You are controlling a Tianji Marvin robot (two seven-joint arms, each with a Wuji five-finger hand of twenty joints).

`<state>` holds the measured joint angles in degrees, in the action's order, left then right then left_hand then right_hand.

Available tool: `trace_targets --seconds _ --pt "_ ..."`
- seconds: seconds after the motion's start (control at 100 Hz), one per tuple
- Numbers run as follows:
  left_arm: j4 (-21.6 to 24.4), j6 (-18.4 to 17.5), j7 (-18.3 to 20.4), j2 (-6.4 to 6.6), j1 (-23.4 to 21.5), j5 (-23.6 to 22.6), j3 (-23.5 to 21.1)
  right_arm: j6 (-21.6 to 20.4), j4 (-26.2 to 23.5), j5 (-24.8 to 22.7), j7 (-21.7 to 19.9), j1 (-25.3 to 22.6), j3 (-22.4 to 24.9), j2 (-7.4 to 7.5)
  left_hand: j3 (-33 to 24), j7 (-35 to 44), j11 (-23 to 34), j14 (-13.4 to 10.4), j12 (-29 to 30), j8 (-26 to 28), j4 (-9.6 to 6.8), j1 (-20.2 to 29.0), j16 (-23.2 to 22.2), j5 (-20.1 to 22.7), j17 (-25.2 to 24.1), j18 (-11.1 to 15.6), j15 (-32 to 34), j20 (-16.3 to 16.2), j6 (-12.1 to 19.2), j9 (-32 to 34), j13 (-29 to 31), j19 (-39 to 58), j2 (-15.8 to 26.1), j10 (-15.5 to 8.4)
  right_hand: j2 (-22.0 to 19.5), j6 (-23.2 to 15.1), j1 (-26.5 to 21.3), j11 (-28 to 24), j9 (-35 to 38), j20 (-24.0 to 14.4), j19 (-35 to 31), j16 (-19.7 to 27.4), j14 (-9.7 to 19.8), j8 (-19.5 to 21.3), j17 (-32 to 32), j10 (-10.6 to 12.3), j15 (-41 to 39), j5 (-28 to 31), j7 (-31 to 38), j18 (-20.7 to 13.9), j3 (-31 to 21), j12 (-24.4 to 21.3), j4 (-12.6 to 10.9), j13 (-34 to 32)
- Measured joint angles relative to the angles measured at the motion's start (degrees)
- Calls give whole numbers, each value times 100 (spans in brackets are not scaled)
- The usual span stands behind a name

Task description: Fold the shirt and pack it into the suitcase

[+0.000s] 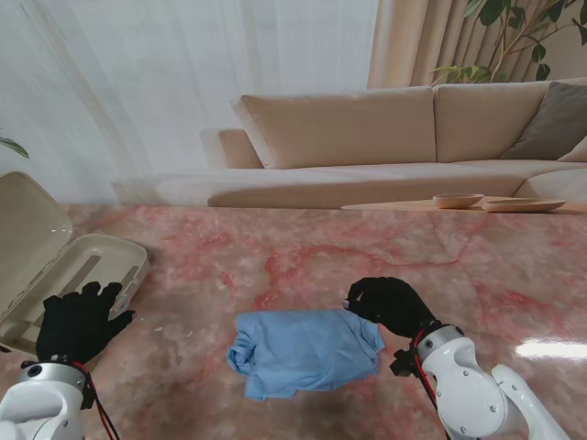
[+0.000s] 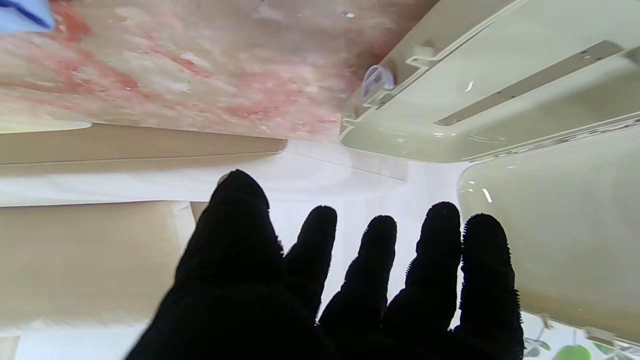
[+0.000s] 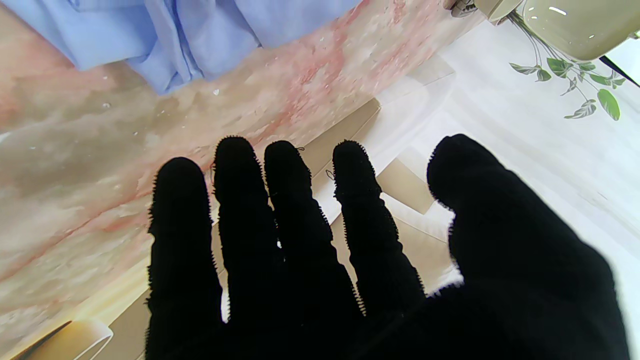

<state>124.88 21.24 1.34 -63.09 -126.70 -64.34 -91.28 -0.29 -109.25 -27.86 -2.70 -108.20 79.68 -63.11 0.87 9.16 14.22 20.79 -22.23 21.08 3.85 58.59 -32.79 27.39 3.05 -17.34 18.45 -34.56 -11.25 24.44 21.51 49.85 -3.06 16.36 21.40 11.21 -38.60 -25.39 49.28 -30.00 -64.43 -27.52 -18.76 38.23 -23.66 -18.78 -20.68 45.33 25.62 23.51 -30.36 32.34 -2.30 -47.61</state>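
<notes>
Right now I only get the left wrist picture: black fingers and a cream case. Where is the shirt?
Observer: The blue shirt lies bundled on the table, to the right of the suitcase and apart from it.
Operator: Is the other hand holding it?
Observer: No. The right hand is at the shirt's far right corner, and its fingers are spread and hold nothing.
Operator: And where is this hand?
Observer: The left hand is by the suitcase's nearer side.
</notes>
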Motion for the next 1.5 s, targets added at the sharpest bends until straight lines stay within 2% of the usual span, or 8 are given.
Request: trace_targets --seconds 0.16,0.33,0.76,0.91,1.5 --pt "-84 150 -265 -34 -191 -62 -99 48 35 36 -57 69 -89 12 1 -26 0 0 7 -2 0 0 29 -203 -5 3 -2 65 -29 -96 -100 -1 -66 0 0 -1 0 0 0 0 0 0 0 0 0 0 0 0 0 1 0 1 0 0" --pt "-386 270 -672 -65 -224 -58 -123 95 72 53 -97 143 -191 22 1 -76 -1 0 7 -62 -19 3 29 -297 -5 6 -2 66 -65 -156 -98 -1 -134 0 0 -2 0 0 0 0 0 0 0 0 1 0 0 0 47 1 0 1 0 0" --pt "-960 350 -495 -70 66 249 -158 148 158 136 -208 248 -326 34 2 -76 63 0 8 -63 -21 9 27 -297 11 7 56 66 -76 -156 -95 73 -239 0 0 -3 0 0 0 0 0 0 0 0 1 0 0 0 54 1 0 1 0 0" --pt "-1074 507 -475 -61 183 305 -73 193 153 136 -216 240 -326 35 -17 -71 125 0 8 -63 -36 152 8 -297 56 8 118 66 -78 -156 -67 154 -239 0 0 -3 0 0 0 0 0 0 0 0 1 1 0 0 55 1 0 1 0 0" --pt "-1630 349 -260 -10 613 510 18 203 148 150 -212 214 -314 33 -10 293 411 0 8 -63 -91 669 -135 -291 223 16 330 -8 -78 -92 84 438 -299 -63 0 -3 1 0 0 -1 0 0 0 0 2 1 0 0 57 2 -25 1 0 0"
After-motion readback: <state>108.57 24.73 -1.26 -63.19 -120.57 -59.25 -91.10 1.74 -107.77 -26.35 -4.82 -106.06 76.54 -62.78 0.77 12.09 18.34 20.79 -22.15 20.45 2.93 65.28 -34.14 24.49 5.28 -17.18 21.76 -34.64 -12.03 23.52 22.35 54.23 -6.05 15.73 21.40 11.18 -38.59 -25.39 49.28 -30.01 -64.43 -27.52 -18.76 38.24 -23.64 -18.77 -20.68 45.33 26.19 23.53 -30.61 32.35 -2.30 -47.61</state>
